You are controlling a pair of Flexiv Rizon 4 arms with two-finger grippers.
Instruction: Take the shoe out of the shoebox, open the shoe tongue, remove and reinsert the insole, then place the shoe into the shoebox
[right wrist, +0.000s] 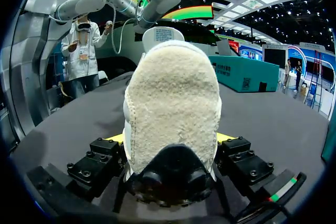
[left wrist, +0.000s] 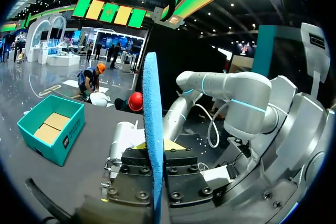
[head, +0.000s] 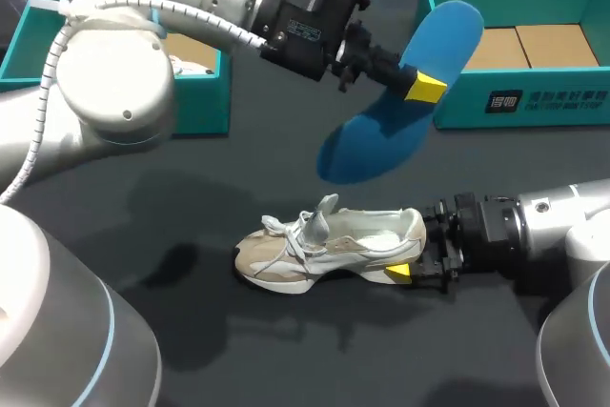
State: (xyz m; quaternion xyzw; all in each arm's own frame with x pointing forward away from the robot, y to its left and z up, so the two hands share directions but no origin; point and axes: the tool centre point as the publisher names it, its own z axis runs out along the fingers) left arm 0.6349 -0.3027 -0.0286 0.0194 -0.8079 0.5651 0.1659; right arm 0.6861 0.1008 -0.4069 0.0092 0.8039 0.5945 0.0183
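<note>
1. Shoe [head: 324, 250]: the pale sneaker rests on the dark counter [head: 191, 197] in the lower middle of the head view. Its toe points toward frame left, its tongue is lifted and its mouth gapes. It is out of any box and, as far as can be seen, has no insole inside.
2. Right gripper [head: 415, 247]: coming in from the lower right, it is closed on the shoe's heel. The right wrist view shows a finger pressed against each side. This hold probably pins the shoe so it cannot slide or tip when something is pulled out of it.
3. Insole [head: 367, 145]: the blue insole hangs in the air just beyond the shoe, in the upper middle of the frame, slanting from upper right down to lower left. The left gripper [head: 422, 86] is clamped on it partway along, and the left wrist view shows it edge-on between the fingers. Its low end dips toward the shoe's mouth, but the gripper is carrying it up and away, so I judge removal done.
4. Right shoebox [head: 515, 102]: this teal box sits open at the upper right, showing a bare cardboard floor.
5. Left shoebox [head: 205, 102]: another teal box at the upper left is partly hidden by the left arm, with something white inside. Both boxes stand well back, leaving working room; I cannot tell which one is meant for the shoe.
</note>
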